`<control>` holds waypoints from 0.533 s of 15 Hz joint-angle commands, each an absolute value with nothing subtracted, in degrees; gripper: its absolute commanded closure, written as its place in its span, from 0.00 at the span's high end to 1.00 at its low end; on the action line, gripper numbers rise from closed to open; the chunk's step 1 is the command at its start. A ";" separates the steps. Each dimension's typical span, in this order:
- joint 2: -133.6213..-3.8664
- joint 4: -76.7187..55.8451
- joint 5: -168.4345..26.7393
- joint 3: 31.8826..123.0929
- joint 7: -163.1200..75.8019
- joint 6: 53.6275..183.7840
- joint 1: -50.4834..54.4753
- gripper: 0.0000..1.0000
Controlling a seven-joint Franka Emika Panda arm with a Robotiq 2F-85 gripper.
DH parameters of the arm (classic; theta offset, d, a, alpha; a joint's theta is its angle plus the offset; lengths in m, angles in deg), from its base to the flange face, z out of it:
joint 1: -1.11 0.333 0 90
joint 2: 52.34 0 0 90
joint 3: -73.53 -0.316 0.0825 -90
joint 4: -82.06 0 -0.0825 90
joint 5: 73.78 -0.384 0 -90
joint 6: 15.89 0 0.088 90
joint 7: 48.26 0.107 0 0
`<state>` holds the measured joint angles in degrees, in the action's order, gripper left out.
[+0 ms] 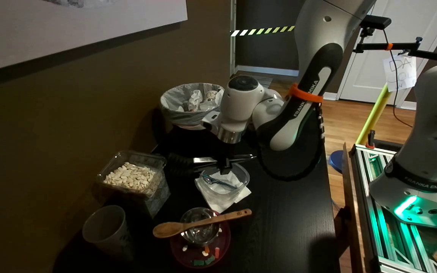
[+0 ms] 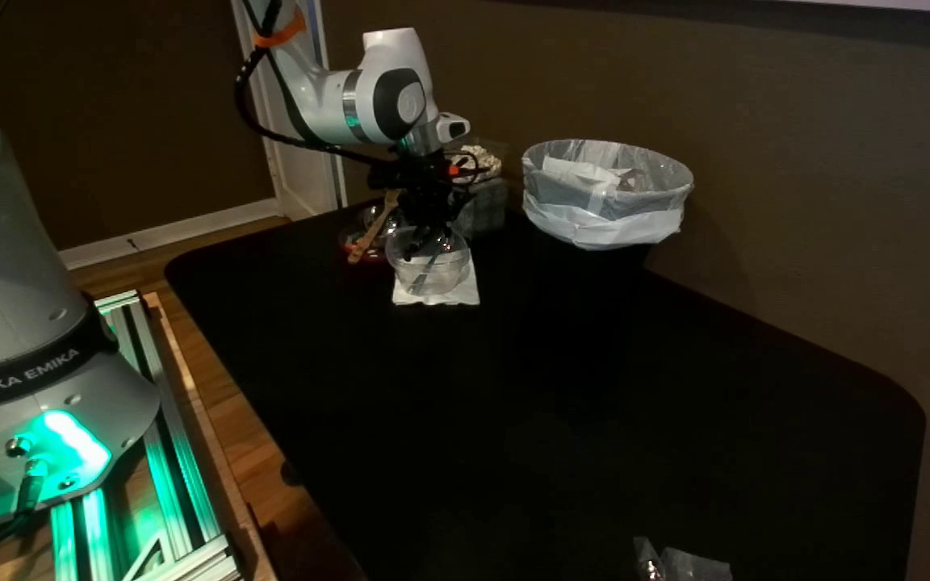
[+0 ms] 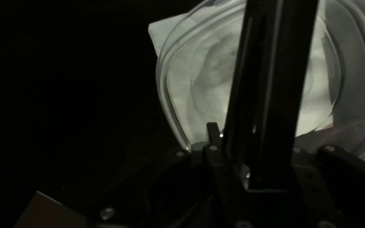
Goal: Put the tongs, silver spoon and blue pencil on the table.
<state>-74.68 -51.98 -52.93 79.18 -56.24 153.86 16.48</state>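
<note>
My gripper (image 1: 225,167) is shut on the tongs (image 1: 203,160), whose silvery arms stick out on both sides of it. I hold them level above the clear plastic container (image 1: 246,182). The gripper (image 2: 426,240) also shows there in an exterior view. In the wrist view the tongs (image 3: 274,79) are a broad dark bar between the fingers, over the container (image 3: 164,85). A thin blue pencil (image 1: 224,183) leans inside the container; it shows too in an exterior view (image 2: 423,276). I cannot tell the silver spoon apart. The black table (image 1: 290,212) lies below.
A white napkin (image 2: 465,295) lies under the container. A wooden spoon (image 1: 218,218) rests across a glass bowl on a red plate (image 1: 178,252). A clear box of seeds (image 1: 131,176), a cup (image 1: 106,231) and a lined bin (image 2: 606,222) stand near the wall.
</note>
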 commanded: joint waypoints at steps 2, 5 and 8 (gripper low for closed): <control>-69.74 -55.61 -48.78 87.27 -48.74 151.65 22.93 0.05; -68.80 -56.95 -45.49 91.93 -44.57 149.29 26.48 0.05; -65.70 -61.33 -44.65 92.68 -44.77 149.13 27.04 0.05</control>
